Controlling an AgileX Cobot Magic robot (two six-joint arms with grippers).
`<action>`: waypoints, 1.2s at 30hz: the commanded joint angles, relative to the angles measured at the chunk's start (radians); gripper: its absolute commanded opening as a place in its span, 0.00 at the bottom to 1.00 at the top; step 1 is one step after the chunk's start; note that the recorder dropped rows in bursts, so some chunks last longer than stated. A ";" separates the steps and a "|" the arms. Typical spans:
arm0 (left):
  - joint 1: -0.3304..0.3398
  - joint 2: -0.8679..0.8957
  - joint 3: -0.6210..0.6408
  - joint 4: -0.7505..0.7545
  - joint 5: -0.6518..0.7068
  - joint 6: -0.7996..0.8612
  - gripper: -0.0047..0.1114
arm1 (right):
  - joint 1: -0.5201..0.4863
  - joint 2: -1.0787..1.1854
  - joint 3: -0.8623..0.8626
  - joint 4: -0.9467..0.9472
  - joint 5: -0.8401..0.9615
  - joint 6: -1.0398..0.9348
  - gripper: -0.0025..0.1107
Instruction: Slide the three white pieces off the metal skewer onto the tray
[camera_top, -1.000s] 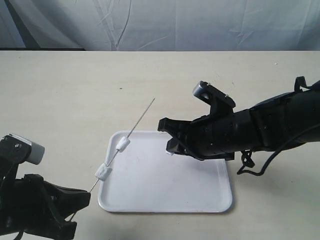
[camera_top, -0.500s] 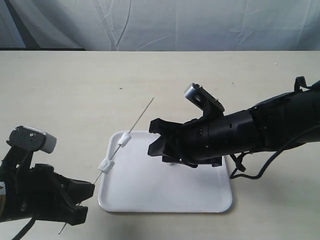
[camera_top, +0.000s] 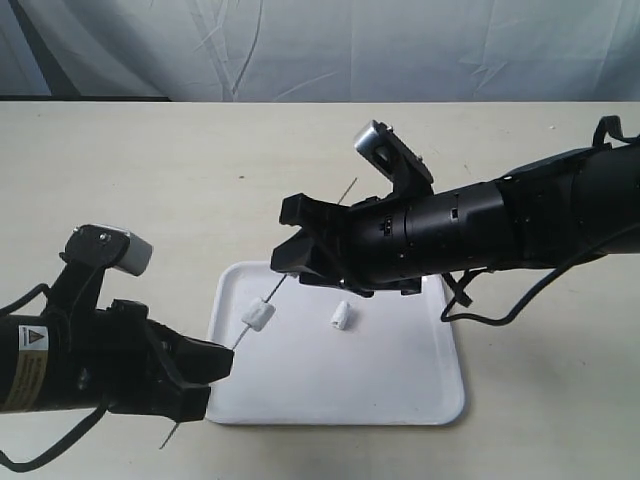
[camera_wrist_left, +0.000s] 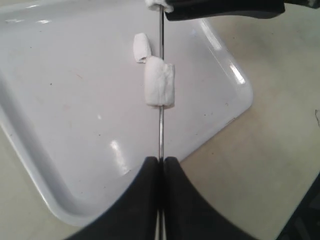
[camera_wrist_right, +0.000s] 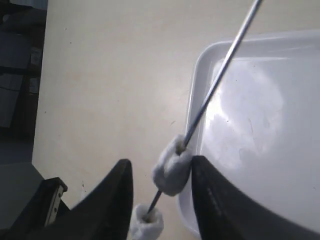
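My left gripper (camera_top: 222, 360) is shut on the lower end of the metal skewer (camera_top: 279, 290), which slants up over the tray (camera_top: 400, 390). Two white pieces sit on the skewer. One (camera_wrist_left: 160, 82) hangs bare above the tray, seen in the exterior view as a white piece (camera_top: 257, 316). The other (camera_wrist_right: 172, 170) sits higher, between the fingers of my open right gripper (camera_wrist_right: 161, 164), touching one finger. The third piece (camera_top: 341, 315) lies loose on the tray. In the exterior view my right gripper (camera_top: 286, 237) straddles the skewer and hides the upper piece.
The beige table (camera_top: 150, 180) surrounds the tray. The right arm's black body (camera_top: 480, 235) stretches over the tray's far right corner. A grey cloth backdrop (camera_top: 320, 50) hangs behind the table's far edge.
The left arm has swung right and up, carrying the skewer over the tray. My right gripper has moved left and up from the tray to straddle the upper piece, uncovering the loose one.
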 joint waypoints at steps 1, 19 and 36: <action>-0.006 0.001 -0.005 -0.012 -0.019 0.014 0.04 | 0.001 -0.007 -0.005 -0.001 -0.017 -0.006 0.35; -0.006 0.001 0.012 0.022 -0.011 0.018 0.04 | 0.001 -0.007 -0.005 -0.001 -0.085 -0.004 0.06; -0.006 0.001 0.131 0.029 -0.037 0.017 0.04 | 0.001 -0.007 -0.046 -0.001 -0.270 -0.004 0.06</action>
